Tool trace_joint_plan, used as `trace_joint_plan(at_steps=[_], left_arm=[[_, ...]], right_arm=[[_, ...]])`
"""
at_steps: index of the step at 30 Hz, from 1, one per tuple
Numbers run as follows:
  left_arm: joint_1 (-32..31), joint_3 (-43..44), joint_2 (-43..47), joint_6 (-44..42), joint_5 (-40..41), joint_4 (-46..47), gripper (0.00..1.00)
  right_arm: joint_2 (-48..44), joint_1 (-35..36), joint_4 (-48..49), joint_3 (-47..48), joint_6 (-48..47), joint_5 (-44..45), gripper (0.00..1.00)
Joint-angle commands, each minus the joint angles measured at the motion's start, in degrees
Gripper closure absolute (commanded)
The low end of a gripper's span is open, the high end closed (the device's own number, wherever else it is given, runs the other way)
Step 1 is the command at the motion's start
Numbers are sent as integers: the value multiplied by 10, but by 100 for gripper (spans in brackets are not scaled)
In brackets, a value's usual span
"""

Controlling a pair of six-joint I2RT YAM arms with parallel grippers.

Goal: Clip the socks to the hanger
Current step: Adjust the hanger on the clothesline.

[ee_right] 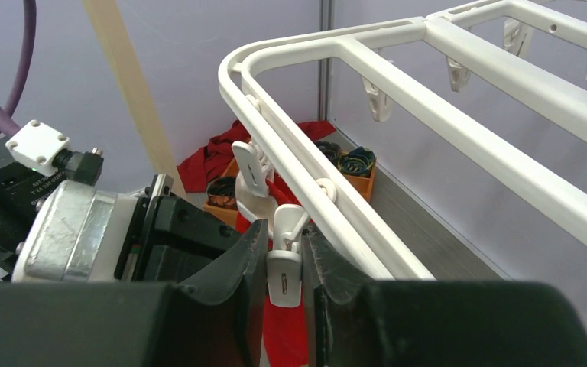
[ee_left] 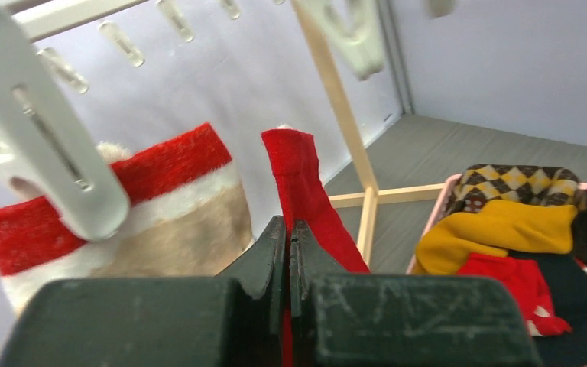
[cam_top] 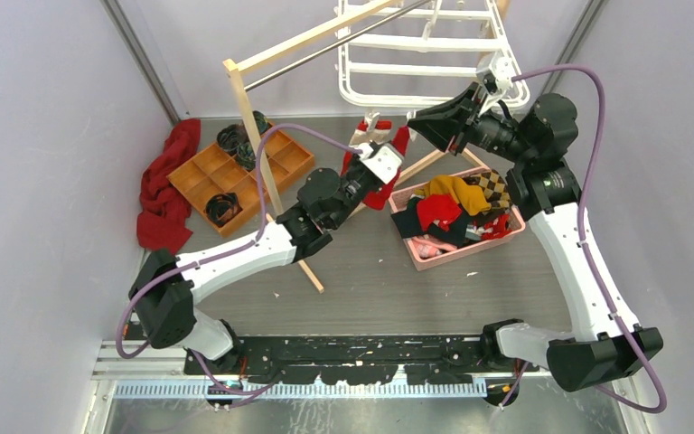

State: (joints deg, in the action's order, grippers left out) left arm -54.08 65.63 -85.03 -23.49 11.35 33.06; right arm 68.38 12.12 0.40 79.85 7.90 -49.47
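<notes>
One sock [ee_left: 306, 183] pinched in left hand [ee_left: 289, 233].

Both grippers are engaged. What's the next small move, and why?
Probably the left gripper should raise the sock into the clip. The right gripper pinches that clip on the hanger, and the sock hangs just below it, not visibly seated.

The hanger [cam_top: 389, 99] is a white plastic rectangular frame with crossbars, set high at the back above the worktop. Small white clips [ee_right: 374, 99] dangle under its rails. One corner clip [ee_right: 283, 279] is squeezed between the fingers of the right end effector [ee_right: 283, 245]. Just below it is a plain red sock [ee_left: 302, 176], pinched in the closed left end effector [ee_left: 289, 229]. Beside that is a second sock [ee_left: 168, 191] with a fuzzy red-and-white cuff and a beige body.
</notes>
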Motion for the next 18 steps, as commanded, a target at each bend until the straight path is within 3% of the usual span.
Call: trace_joint_plan(at_steps=[1,8,11,18], left_arm=[[18,16,20,-7,27,46,100],[28,-7,35,9,-32,46,100],[28,-11,34,12,-35,48,100],[41,-13,38,14,-33,43,100]], right_arm=[[8,11,-23,25,6,31,86],[-12,10,-45,0,-4,40,78],[-26,10,-59,-6,-7,49,68],[-57,-9,-127,-4,-50,42,58]])
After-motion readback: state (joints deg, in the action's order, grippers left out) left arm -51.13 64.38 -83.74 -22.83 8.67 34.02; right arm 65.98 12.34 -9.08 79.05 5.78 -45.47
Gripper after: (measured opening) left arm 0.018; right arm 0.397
